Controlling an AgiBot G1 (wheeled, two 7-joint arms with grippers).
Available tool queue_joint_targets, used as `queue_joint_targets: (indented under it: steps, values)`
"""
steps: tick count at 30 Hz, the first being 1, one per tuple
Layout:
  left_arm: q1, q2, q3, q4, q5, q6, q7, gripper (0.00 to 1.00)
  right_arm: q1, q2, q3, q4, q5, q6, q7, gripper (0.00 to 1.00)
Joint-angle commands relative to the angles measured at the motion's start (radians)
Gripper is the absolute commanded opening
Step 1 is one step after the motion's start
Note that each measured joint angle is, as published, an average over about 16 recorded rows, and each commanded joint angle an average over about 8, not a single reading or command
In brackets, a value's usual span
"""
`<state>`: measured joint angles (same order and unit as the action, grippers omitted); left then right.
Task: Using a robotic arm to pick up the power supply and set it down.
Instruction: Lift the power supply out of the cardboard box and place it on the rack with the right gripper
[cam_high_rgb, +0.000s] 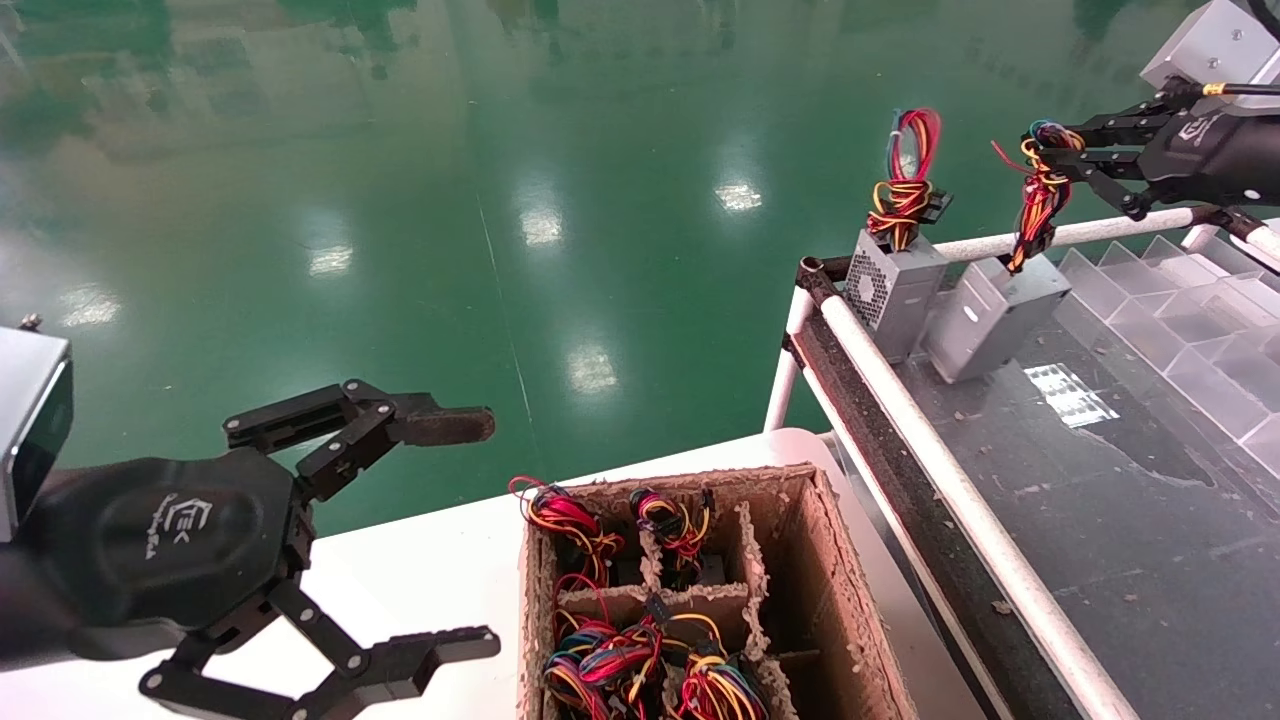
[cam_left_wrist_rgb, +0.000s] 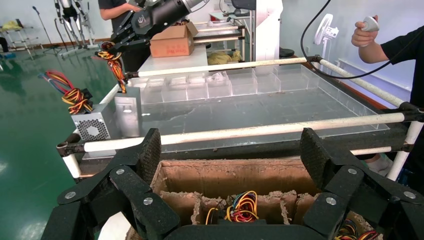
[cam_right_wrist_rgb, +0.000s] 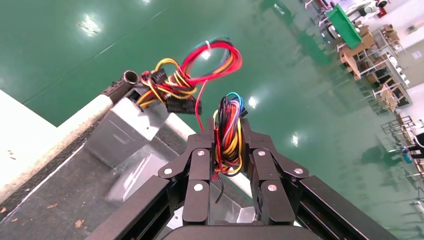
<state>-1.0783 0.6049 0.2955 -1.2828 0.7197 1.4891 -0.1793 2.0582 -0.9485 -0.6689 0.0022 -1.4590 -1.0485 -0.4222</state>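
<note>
Head view: 2 grey PSUs at the surface's (cam_high_rgb: 1100, 480) far corner. Plain PSU (cam_high_rgb: 995, 315) sits tilted, long axis leaning up-right, wires (cam_high_rgb: 1040, 205) up top. Vented PSU (cam_high_rgb: 893, 290) just beside it. Right gripper (cam_high_rgb: 1055, 160) clamped on the wires. Left gripper (cam_high_rgb: 470, 530) wide, idle by the box (cam_high_rgb: 830, 590).

L wrist: both PSUs beside the rail (cam_left_wrist_rgb: 250, 132).

R wrist: fingers (cam_right_wrist_rgb: 200, 170) pinch the wire bundle.

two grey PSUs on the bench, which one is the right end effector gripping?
The plain-sided power supply, held by its wire bundle in the right end effector. The other, the honeycomb-vent unit beside it, stands free with its red loop untouched.
</note>
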Motion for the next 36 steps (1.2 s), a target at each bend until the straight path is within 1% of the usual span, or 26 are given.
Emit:
queue_joint_targets:
  steps: [1, 6, 10, 25, 36]
  values:
    - [0.0, 0.0, 0.0, 0.0, 0.0, 0.0, 0.0, 1.0, 0.002, 0.003, -0.001, 0.0, -0.002, -0.011, 0.0, 0.0]
    - [0.0, 0.0, 0.0, 0.0, 0.0, 0.0, 0.0, 1.0, 0.006, 0.001, -0.003, 0.001, -0.004, -0.022, 0.001, 0.0]
    - [0.0, 0.0, 0.001, 0.0, 0.0, 0.0, 0.0, 1.0, 0.006, -0.01, -0.004, 0.001, -0.006, -0.01, 0.002, 0.0]
    - [0.0, -0.001, 0.001, 0.0, -0.001, -0.001, 0.001, 1.0, -0.017, -0.083, 0.001, 0.0, 0.002, 0.091, 0.012, 0.0]
    - [0.0, -0.001, 0.002, 0.0, -0.001, -0.001, 0.001, 1.0, -0.029, -0.127, -0.003, 0.005, -0.004, 0.159, -0.004, 0.0]
